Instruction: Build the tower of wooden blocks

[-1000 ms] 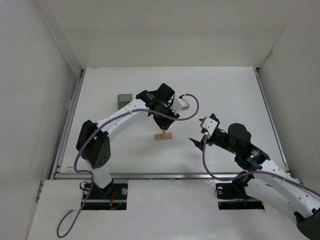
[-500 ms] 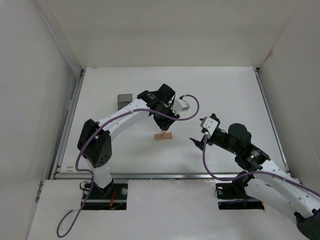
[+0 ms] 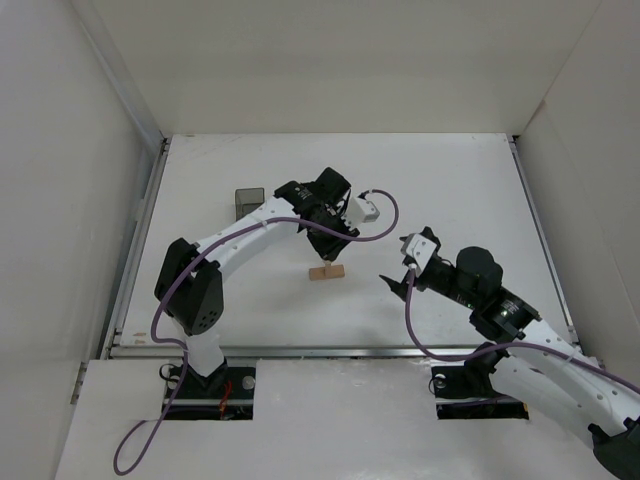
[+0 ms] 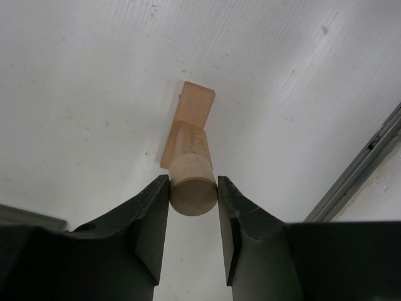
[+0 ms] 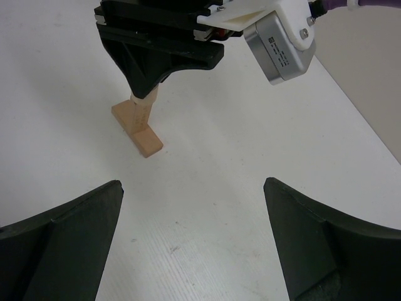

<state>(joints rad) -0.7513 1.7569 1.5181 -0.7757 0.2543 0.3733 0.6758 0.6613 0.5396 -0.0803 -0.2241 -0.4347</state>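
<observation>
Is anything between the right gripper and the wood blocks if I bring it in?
Nothing lies on the table between the right gripper and the flat bar. But the left gripper is shut on the round piece atop the upright piece standing on that bar, covering it from above.

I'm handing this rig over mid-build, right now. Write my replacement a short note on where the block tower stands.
Left gripper: shut on the round piece, holding it atop the upright piece on the flat bar.
Right gripper: open, empty, apart from all three pieces.
Done: bar laid on the table, and the upright piece seems seated on it.
Left: release without tipping it, then add any further pieces. Only these three show.
</observation>
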